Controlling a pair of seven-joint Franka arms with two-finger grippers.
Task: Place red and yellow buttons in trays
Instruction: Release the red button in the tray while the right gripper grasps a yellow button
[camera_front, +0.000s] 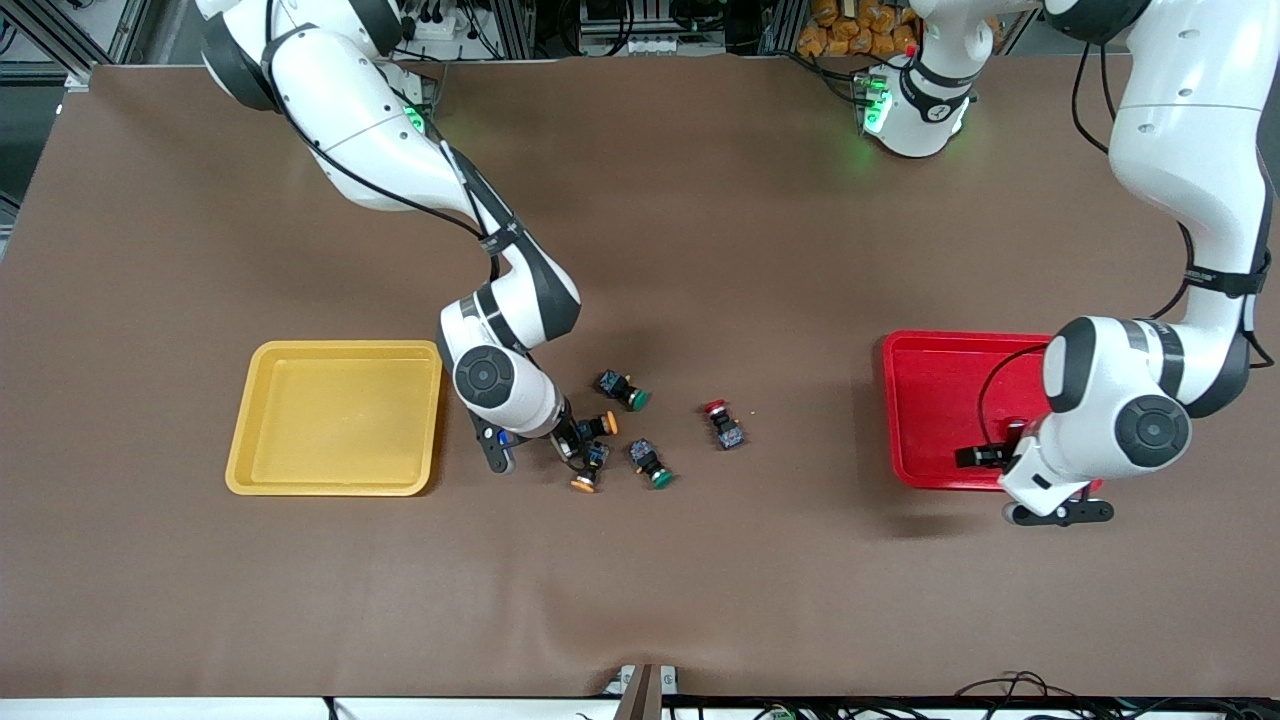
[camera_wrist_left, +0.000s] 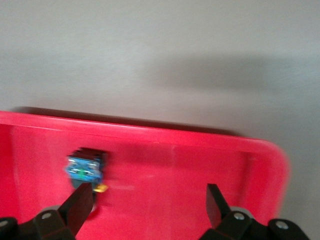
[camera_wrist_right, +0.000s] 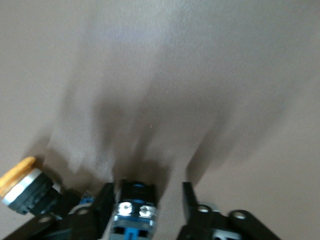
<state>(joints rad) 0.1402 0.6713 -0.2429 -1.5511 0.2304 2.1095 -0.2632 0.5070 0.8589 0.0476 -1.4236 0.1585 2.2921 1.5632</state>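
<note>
My right gripper (camera_front: 572, 440) is low on the table beside the yellow tray (camera_front: 335, 415), open, with its fingers on either side of the black-and-blue body of one yellow button (camera_front: 598, 425), which also shows in the right wrist view (camera_wrist_right: 134, 205). One finger touches the body and the other stands apart. The second yellow button (camera_front: 588, 472) lies just nearer the front camera (camera_wrist_right: 20, 182). A red button (camera_front: 722, 424) lies toward the red tray (camera_front: 935, 410). My left gripper (camera_wrist_left: 147, 202) is open and empty over the red tray (camera_wrist_left: 150, 132), beside a button (camera_wrist_left: 86, 167) lying in it.
Two green-capped switches (camera_front: 625, 390) (camera_front: 652, 465) lie close to the yellow buttons. The yellow tray holds nothing. The brown table mat spreads wide on all sides of the trays.
</note>
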